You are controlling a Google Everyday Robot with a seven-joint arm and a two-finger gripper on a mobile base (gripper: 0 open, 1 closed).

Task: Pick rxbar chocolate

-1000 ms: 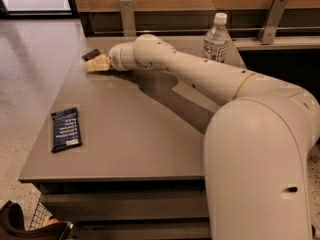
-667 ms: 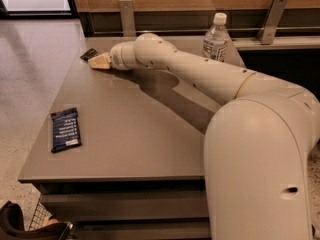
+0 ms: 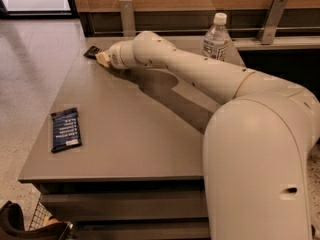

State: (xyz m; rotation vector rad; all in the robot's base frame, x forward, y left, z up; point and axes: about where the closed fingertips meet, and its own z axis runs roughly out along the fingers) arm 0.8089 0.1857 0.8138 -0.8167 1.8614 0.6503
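Observation:
The rxbar chocolate (image 3: 92, 51) is a small black wrapper lying at the far left corner of the grey table (image 3: 130, 134). My gripper (image 3: 102, 58) reaches across the table to that corner and sits right at the bar, covering part of it. Only its pale tip shows beyond the white wrist. A larger dark blue bar (image 3: 65, 129) with white text lies flat near the table's front left edge, far from the gripper.
A clear water bottle (image 3: 215, 38) with a white cap stands at the table's far right. My white arm (image 3: 210, 79) spans the table's right half. A wooden wall with metal brackets runs behind. A wire basket (image 3: 35, 224) shows at the lower left.
The gripper has barely moved but has been closing at the black bar. The blue bar and the bottle have not moved.

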